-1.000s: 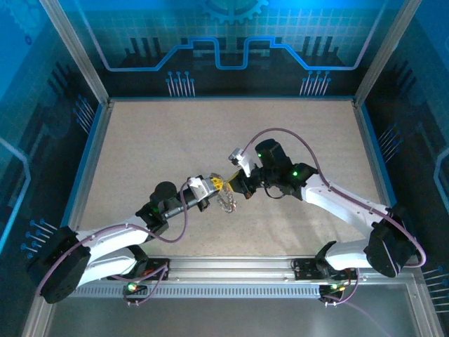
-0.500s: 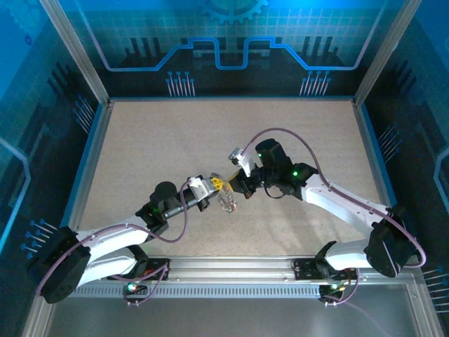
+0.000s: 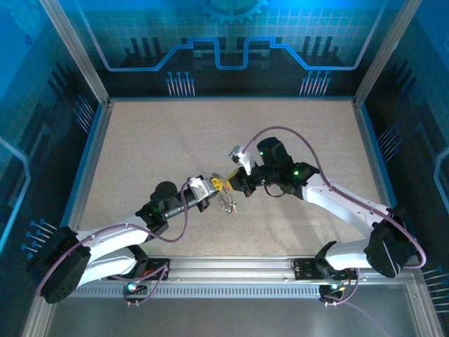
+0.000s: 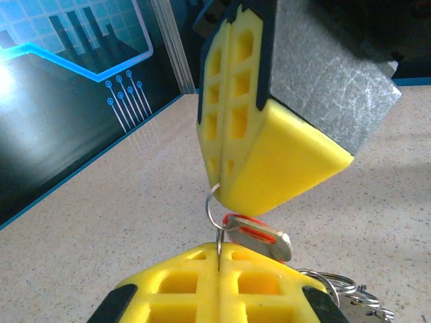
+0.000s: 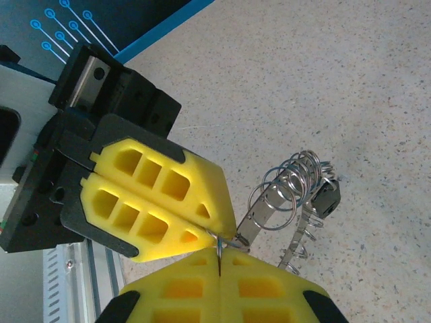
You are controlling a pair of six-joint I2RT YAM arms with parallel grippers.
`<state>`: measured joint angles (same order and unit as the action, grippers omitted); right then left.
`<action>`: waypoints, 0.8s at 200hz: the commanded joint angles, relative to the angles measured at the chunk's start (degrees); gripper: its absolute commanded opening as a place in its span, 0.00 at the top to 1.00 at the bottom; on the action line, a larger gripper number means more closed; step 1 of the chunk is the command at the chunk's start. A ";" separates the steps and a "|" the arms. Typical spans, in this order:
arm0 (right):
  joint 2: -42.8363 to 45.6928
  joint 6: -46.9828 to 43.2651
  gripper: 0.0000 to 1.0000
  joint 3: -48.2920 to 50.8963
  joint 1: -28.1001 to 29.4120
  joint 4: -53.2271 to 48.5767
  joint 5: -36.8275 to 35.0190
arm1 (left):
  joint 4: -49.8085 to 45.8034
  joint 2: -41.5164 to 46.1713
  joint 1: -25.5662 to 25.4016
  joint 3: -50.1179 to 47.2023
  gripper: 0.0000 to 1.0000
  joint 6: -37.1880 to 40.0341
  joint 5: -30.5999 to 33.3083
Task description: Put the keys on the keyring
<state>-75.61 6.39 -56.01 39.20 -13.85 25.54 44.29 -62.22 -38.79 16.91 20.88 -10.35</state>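
Above the middle of the table my left gripper [image 3: 219, 186] and right gripper [image 3: 233, 185] meet tip to tip. Both are shut on the same thin wire loop [image 4: 213, 210] of the keyring. In the left wrist view my own left gripper [image 4: 219, 259] pinches the loop from below and the right gripper [image 4: 217, 190] pinches it from above. A key [image 4: 259, 232] with a red head and silvery shank hangs on the loop between them. In the right wrist view the keyring [image 5: 289, 192] dangles as a bunch of silvery rings beside the shut right gripper [image 5: 219, 259] and the left gripper [image 5: 219, 234].
The speckled beige table [image 3: 161, 140] is walled by a blue-edged frame [image 3: 91, 147]. A metal rail [image 3: 231, 265] with both arm bases runs along the near edge. Cables [image 3: 287, 133] loop off both wrists. A small dark block [image 5: 325, 197] hangs among the silvery rings.
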 commanded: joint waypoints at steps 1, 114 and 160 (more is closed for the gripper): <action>0.63 0.44 1.00 -0.98 -0.62 0.96 -0.23 | 1.95 0.58 0.12 1.56 1.00 -0.72 -1.59; -0.24 -0.69 1.00 -0.28 -0.56 0.22 0.95 | 2.24 1.35 0.13 1.18 1.00 -0.41 -0.72; -0.49 -0.85 1.00 -0.31 -0.53 -0.32 1.56 | 3.09 1.26 0.12 0.63 1.00 -0.49 -0.10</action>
<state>-75.79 6.28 -56.01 39.20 -13.89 24.77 43.94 -62.19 -38.79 16.91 20.88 -10.31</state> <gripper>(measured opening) 0.051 0.052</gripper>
